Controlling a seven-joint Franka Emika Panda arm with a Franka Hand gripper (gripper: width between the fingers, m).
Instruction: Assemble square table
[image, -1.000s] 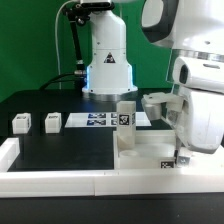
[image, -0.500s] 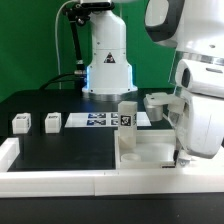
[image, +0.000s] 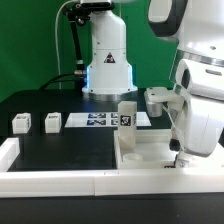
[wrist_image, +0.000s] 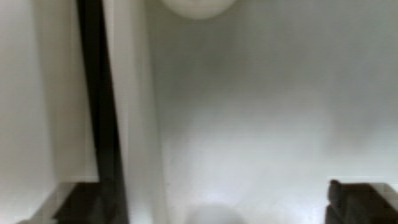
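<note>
The square table's white top (image: 143, 152) lies flat at the exterior view's right, with one tagged leg (image: 126, 114) standing upright on it. Two more small white leg blocks (image: 20, 123) (image: 52, 121) sit on the black mat at the left. My gripper (image: 176, 151) points down over the top's near right corner. In the wrist view the gripper (wrist_image: 222, 203) is open: its dark fingers (wrist_image: 365, 200) stand far apart, with only the white slab (wrist_image: 267, 110) between them. A black gap (wrist_image: 89, 100) runs along the slab's edge, and a round white shape (wrist_image: 196, 6) shows at its far end.
The marker board (image: 98, 119) lies in front of the robot's white base (image: 106, 60). Long white border rails (image: 60, 181) run along the front and the left side (image: 8, 150) of the black mat.
The arm's hand has shifted slightly toward the exterior view's right over the table top's corner. The leg blocks have not moved, but the upright leg has shifted slightly right with the table top.
</note>
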